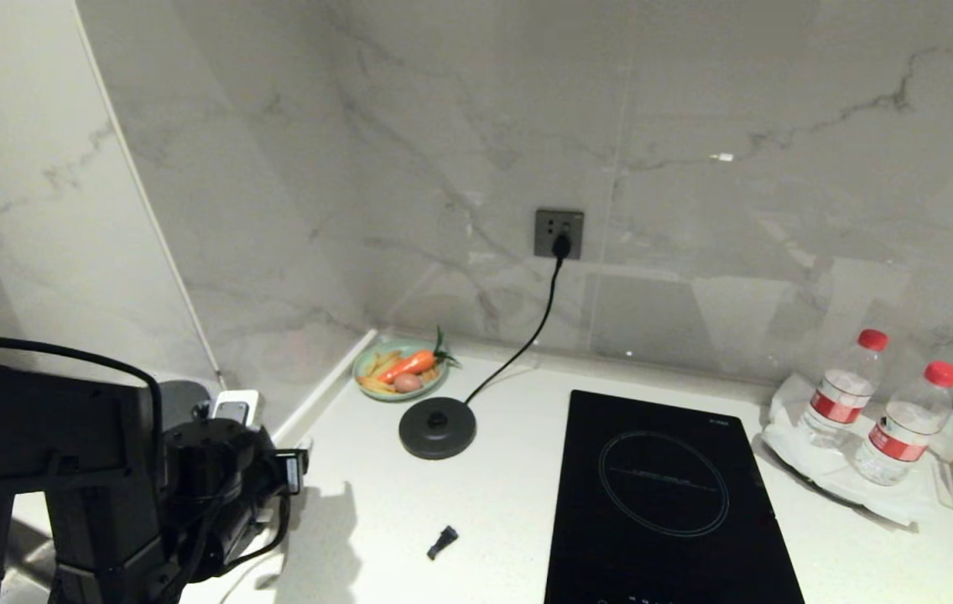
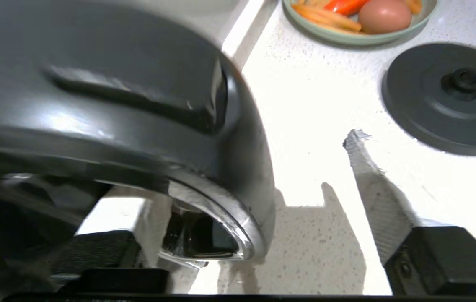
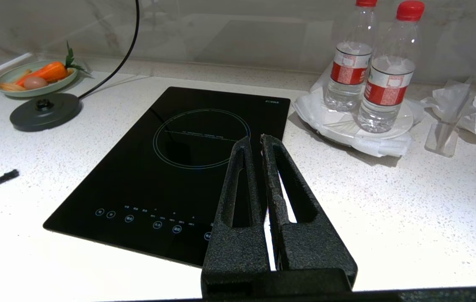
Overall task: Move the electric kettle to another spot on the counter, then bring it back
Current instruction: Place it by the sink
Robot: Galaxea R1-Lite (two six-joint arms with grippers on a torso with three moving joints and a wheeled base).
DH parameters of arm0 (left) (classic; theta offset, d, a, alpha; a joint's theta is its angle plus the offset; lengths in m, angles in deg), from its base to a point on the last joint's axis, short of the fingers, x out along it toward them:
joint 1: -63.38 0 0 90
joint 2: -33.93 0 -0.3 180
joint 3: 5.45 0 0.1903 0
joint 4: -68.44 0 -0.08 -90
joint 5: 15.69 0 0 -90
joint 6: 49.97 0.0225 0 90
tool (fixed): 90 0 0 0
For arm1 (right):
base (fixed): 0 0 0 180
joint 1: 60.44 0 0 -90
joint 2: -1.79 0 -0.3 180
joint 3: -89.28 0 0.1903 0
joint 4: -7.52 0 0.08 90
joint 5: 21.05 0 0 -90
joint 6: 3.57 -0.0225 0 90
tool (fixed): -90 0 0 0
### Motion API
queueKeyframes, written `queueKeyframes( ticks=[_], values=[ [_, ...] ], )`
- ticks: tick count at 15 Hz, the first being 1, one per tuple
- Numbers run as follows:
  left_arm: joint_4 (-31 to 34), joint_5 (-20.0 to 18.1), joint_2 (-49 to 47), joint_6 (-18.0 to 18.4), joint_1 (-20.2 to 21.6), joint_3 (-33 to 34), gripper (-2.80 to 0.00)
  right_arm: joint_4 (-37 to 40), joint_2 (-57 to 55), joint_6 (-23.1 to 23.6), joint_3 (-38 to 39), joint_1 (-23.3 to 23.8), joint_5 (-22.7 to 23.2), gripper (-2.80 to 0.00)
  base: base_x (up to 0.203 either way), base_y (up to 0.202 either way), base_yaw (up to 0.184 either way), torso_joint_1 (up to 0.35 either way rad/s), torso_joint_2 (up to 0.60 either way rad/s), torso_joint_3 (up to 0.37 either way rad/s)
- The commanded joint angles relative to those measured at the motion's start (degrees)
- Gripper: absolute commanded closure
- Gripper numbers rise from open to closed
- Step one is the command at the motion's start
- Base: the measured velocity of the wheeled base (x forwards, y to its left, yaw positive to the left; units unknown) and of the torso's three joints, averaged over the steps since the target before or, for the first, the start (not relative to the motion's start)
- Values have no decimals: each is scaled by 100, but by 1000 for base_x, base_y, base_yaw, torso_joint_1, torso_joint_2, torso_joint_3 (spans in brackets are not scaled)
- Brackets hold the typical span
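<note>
Glossy black electric kettle (image 2: 108, 105) standing off round black base disc (image 2: 447, 96), near white speckled counter (image 2: 317, 109) left edge; left tool (image 2: 238, 218) spread, straddling handle; return pending.

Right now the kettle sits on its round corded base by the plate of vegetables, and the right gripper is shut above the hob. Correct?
Not quite. The round corded base stands bare beside the plate of vegetables, as the head view shows. The electric kettle is off it, close in front of the left gripper in the left wrist view. The right gripper is indeed shut above the hob.
</note>
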State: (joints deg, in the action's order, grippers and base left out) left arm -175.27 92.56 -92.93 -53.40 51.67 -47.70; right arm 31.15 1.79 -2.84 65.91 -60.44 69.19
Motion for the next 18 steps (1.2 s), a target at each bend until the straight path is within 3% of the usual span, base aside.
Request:
queueKeyframes(
  ticks=[1, 5, 12, 18],
  values=[
    [-59, 4, 320, -9, -59, 156, -280, 0, 0, 6, 0, 0, 2, 0, 0, 0, 0, 0, 0, 0],
    [-59, 21, 433, -113, -289, 483, -280, 0, 0, 3, 0, 0, 2, 0, 0, 0, 0, 0, 0, 0],
    [-59, 15, 632, -281, -346, 871, -280, 0, 0, 2, 0, 0, 2, 0, 0, 0, 0, 0, 0, 0],
    [-59, 3, 1393, -287, -495, 1518, -280, 0, 0, -3, 0, 0, 2, 0, 0, 0, 0, 0, 0, 0]
  ],
)
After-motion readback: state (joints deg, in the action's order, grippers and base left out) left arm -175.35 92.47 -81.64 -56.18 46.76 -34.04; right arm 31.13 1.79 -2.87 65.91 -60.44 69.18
